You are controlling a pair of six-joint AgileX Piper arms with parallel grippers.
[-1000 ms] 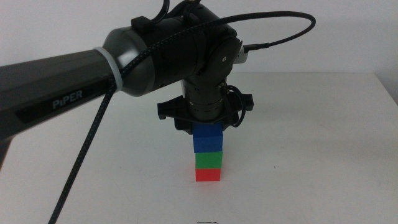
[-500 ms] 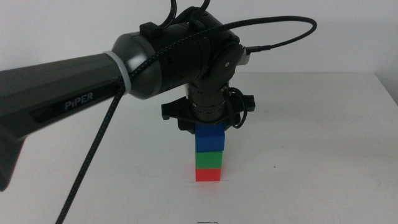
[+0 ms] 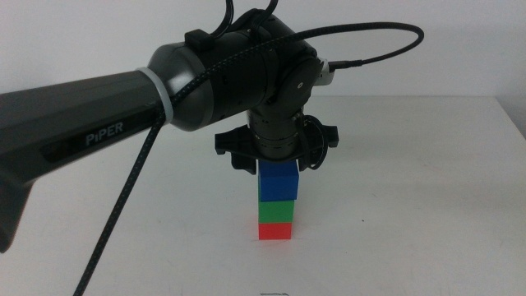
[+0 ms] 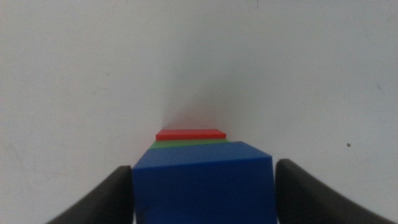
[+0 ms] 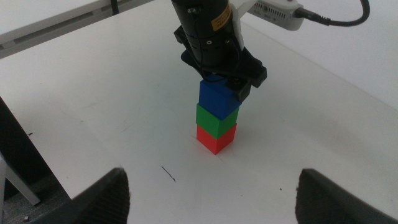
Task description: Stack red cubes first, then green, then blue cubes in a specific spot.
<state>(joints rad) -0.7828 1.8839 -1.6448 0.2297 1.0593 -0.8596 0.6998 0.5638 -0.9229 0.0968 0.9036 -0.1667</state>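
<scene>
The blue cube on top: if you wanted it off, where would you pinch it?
Pinch the blue cube by two opposite flat side faces, coming straight down from above. It sits on the green cube, so only its sides and top are free.

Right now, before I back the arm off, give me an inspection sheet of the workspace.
Surface: white table, a small dark mark near the stack.
Job's things: red cube at the bottom, green cube on it, blue cube on top; stack looks straight.
Clutter: nothing seen.
Grippers: left gripper directly over the stack, one jaw at each side of the blue cube, a narrow gap visible on the one side; right gripper open, waiting apart from the stack.
Cables: braided cable hangs along the left arm; black cable loops above the wrist.
Surroundings: pale wall behind.
</scene>
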